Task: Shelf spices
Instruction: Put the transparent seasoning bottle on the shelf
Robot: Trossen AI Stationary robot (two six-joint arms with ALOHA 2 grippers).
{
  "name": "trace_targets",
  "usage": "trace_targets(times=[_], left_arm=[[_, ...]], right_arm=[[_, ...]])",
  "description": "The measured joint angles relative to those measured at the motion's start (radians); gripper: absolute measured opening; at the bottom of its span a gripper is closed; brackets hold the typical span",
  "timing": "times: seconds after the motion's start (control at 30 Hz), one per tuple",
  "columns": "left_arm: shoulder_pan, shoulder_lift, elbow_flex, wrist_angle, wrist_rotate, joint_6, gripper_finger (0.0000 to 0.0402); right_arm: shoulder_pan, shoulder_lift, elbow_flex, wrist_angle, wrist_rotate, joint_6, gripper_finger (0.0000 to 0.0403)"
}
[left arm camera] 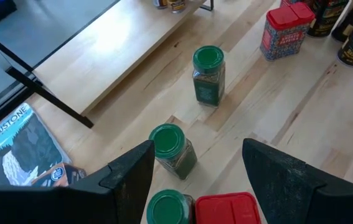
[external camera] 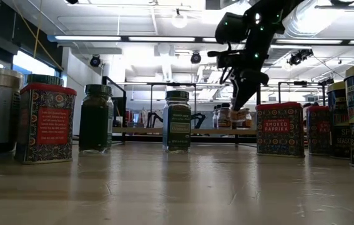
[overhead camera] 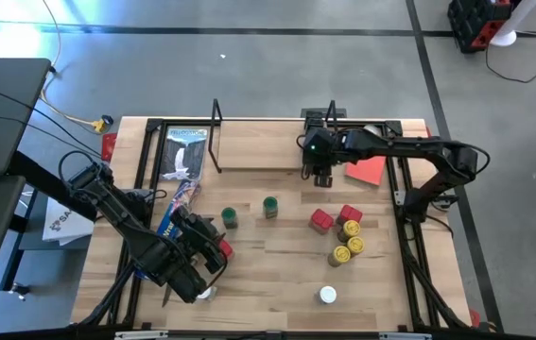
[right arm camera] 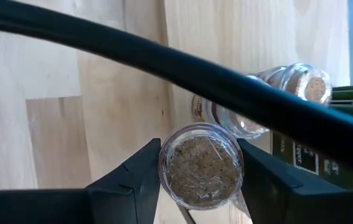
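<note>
The shelf is a low light-wood board at the table's far side. My right gripper hangs over its right end, shut on a clear jar of tan spice. A second clear jar with a cork top stands just behind it, past the shelf's black wire upright. My left gripper hovers open at the near left above two green-lidded jars and a red tin, touching none. More spices stand on the table: a green-lidded jar, red tins and yellow-lidded jars. My right gripper pinches the clear jar's round sides between its two fingers, one on each side, just below the sealed top. The fingers come steeply from above. The jar stands upright at the shelf board; whether its base rests on it, I cannot tell.
A long blue box and a magazine lie at the left, and a flat red sheet lies right of the shelf. A white-lidded jar stands near the front edge. Bare wood shows between the shelf and the standing spices.
</note>
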Motion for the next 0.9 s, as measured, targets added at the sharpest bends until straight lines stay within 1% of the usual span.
trace_targets(times=[0.17,0.23,0.5,0.9], left_arm=[[0.0,0.0,0.0,0.001,0.0,0.0,0.0241],[0.0,0.0,0.0,0.004,0.0,0.0,0.0241],[0.0,0.0,0.0,0.006,0.005,0.0,0.0241],[0.0,0.0,0.0,0.006,0.008,0.0,0.0241]], right_arm=[[-0.005,0.0,0.0,0.031,-0.002,-0.01,0.0178],[-0.013,0.0,0.0,0.035,-0.018,-0.01,0.0179],[-0.05,0.0,0.0,0.035,-0.035,0.0,0.018],[-0.071,0.0,0.0,0.039,-0.072,0.007,0.0181]])
